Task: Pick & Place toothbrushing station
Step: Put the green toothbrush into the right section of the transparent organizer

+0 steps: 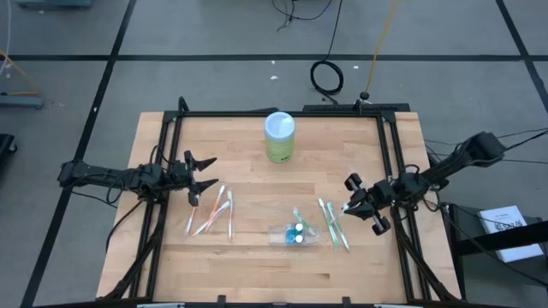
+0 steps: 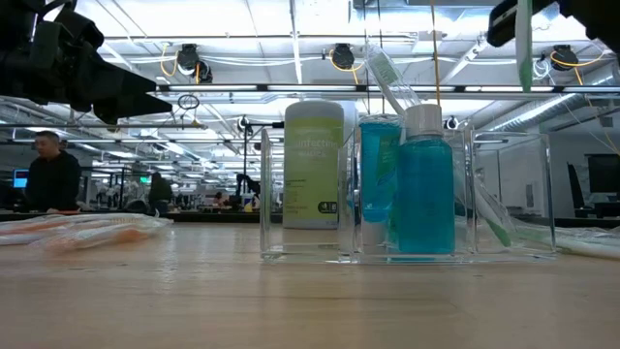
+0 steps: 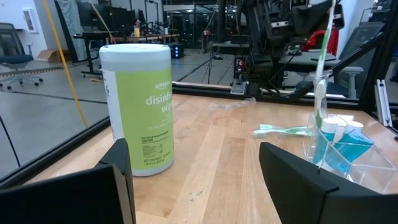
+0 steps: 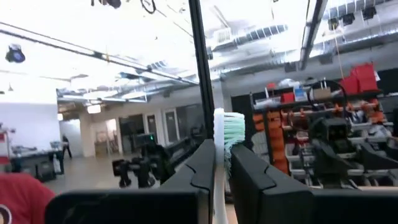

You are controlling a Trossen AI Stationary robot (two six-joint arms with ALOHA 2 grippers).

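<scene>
I see the wooden surface point(image 1: 257, 248) carrying everything, with a green disinfectant-wipes canister point(image 1: 279, 137) standing upright near its far edge; I take this canister as my landmark. Nearer to me than the canister, slightly to its right, stands the clear organizer point(image 1: 294, 234), a transparent compartmented box holding a bottle of blue liquid with a white cap point(image 2: 424, 184) and a teal tube point(image 2: 379, 179), with one toothbrush leaning out of it point(image 2: 392, 82). Left of the canister and nearer me lies a loose bundle of orange-and-white toothbrushes point(image 1: 212, 212). Right of the organizer lie several green-and-white toothbrushes point(image 1: 332, 224) flat on the wood.

My right end effector point(image 1: 353, 204) hangs above the surface to the canister's right and nearer me, its arm reaching in from the right edge. Its fingers are clamped together on a green-bristled toothbrush point(image 4: 226, 135), the head standing up between the finger tips in the right wrist view.

My left end effector point(image 1: 204, 173) sits to the canister's left, arm stretched in well above the surface from the left edge, fingers spread wide and holding nothing.
</scene>
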